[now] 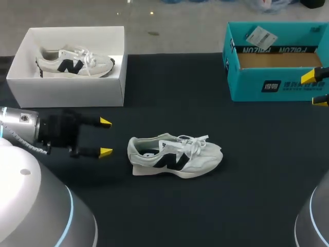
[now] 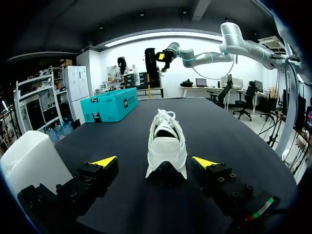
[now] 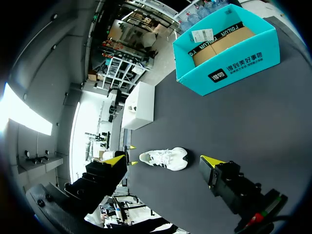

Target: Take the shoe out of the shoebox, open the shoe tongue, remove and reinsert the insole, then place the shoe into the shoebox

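Shoe (image 1: pixel 175 156): mid table (image 1: pixel 247 170), upright on sole, heel twd L gripper.
L gripper (image 1: pixel 105 137): fingers spread, just behind heel, not touching.
R gripper (image 1: pixel 314 88): spread, by teal box (image 1: pixel 272 85).
White box (image 1: pixel 67 87): 2nd shoe (image 1: pixel 74 63) inside.

The left arm (image 1: pixel 20 126) is lying in low from the left side, the left gripper (image 1: pixel 105 137) pointing level with its jaws standing wide apart. The right gripper (image 1: pixel 314 89) is hovering at the right edge, jaws likewise gaping wide
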Robot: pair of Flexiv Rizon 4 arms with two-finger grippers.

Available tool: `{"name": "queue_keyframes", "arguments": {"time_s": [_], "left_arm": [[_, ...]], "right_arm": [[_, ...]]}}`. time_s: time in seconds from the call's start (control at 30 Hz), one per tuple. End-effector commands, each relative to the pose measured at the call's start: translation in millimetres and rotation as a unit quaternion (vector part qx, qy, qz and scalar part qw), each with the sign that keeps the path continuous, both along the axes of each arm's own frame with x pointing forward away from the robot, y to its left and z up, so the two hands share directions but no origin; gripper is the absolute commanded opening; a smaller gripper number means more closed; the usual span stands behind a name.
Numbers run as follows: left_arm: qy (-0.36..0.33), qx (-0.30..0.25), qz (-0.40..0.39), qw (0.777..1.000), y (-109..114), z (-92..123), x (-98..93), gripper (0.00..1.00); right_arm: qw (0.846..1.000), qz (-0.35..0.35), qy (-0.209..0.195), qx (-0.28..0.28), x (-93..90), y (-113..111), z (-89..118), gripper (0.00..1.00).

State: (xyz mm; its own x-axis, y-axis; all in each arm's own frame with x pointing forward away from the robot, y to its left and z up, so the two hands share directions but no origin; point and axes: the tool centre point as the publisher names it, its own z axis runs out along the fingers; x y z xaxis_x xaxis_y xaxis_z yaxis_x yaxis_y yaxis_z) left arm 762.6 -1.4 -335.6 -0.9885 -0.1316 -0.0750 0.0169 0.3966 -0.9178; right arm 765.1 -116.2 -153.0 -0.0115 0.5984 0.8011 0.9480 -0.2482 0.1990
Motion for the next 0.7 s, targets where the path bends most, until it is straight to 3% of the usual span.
{"name": "queue_keyframes", "arguments": {"time_s": [0.03, 0.43, 0.7], "left_arm": [[0.015, 0.024, -0.012, 1.0, -8, -9, -2.3, 1.0], [0.046, 0.048, -0.016, 0.998, -32, -66, -12.6, 1.0], [0.044, 0.053, -0.019, 0.997, -45, -80, -6.2, 1.0]], "right_arm": [[1.0, -0.001, 0.001, -0.001, -0.2, 1, 0, 1.0], [1.0, -0.001, 0.001, -0.001, -0.2, 1, 0, 1.0], [1.0, -0.001, 0.001, -0.001, -0.2, 1, 0, 1.0]]}}
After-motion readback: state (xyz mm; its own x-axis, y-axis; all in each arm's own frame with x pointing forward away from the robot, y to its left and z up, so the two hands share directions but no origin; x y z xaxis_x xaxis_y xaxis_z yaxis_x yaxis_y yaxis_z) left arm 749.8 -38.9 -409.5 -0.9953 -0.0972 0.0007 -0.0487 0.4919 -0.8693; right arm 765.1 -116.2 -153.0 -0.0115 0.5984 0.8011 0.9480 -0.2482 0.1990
